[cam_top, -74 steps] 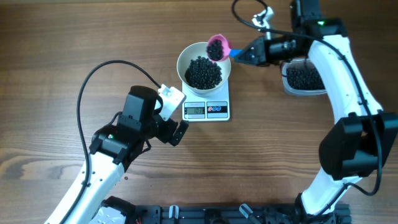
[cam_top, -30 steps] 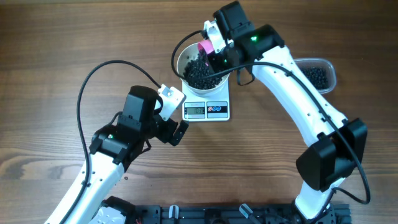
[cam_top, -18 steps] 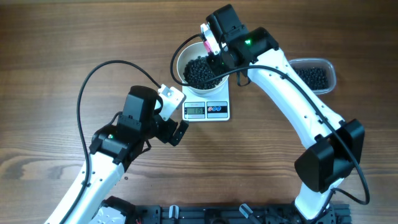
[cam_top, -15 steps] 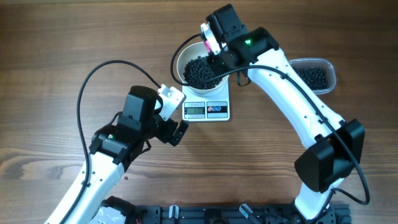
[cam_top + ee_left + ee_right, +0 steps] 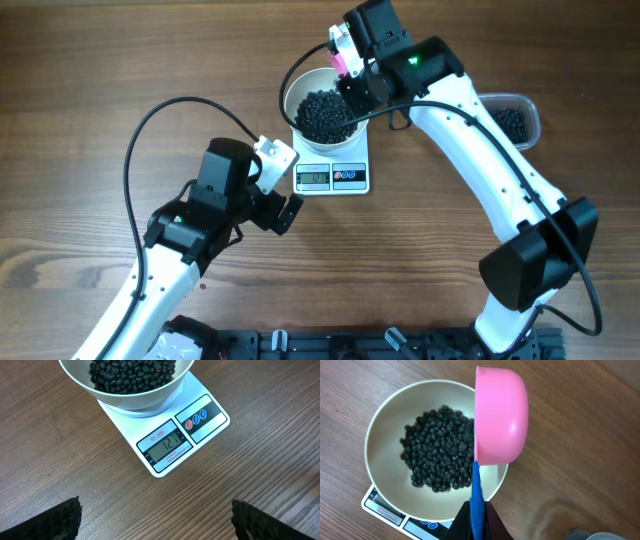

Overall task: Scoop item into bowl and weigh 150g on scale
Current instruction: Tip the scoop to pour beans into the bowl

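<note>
The white bowl (image 5: 290, 100) stands on the scale (image 5: 350, 177) and holds a heap of black beans, the item (image 5: 322, 115). My right gripper (image 5: 356, 88) is shut on the blue handle (image 5: 476, 495) of a pink scoop (image 5: 501, 415). The scoop is turned on its side above the bowl's (image 5: 375, 435) far right rim, its mouth facing the beans (image 5: 437, 450) and its inside hidden. My left gripper (image 5: 155, 520) stands open over bare wood, short of the scale (image 5: 200, 415), whose display reads 127. Nothing lies between its fingertips (image 5: 60, 520).
A clear plastic tub (image 5: 510, 120) with more black beans sits at the right, partly under my right arm. A black cable (image 5: 150, 125) loops over the table left of the scale. My left gripper (image 5: 285, 192) is close to the scale's left side.
My right arm has turned the scoop on its side above the bowl's far right rim. The left arm has not moved.
</note>
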Controlling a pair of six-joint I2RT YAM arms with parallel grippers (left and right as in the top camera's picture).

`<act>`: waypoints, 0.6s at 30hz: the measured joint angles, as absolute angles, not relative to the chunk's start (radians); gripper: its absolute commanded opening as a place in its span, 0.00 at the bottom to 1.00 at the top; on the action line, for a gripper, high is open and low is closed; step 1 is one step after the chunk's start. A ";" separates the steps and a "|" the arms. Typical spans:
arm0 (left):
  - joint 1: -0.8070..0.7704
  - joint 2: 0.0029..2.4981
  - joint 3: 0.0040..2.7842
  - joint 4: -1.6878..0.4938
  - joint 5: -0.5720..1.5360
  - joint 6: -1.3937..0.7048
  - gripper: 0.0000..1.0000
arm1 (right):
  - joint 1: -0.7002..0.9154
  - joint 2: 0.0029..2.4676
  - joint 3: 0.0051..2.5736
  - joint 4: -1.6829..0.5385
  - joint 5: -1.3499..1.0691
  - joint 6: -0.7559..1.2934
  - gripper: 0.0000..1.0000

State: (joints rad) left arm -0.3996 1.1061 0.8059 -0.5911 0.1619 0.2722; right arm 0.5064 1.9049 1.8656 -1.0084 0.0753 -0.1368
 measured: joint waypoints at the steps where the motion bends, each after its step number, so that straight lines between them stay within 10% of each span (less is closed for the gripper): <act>1: -0.400 1.106 0.806 -0.592 0.162 0.272 1.00 | 0.508 1.903 1.866 -1.008 0.075 -0.138 0.04; 18: -0.400 1.106 0.806 -0.592 0.162 0.272 1.00 | 0.462 1.886 1.868 -1.012 -0.007 -0.132 0.04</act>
State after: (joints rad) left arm -0.3996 1.1061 0.8059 -0.5919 0.1619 0.2722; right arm 0.4622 1.8858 1.8675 -1.0122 -0.0071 -0.1318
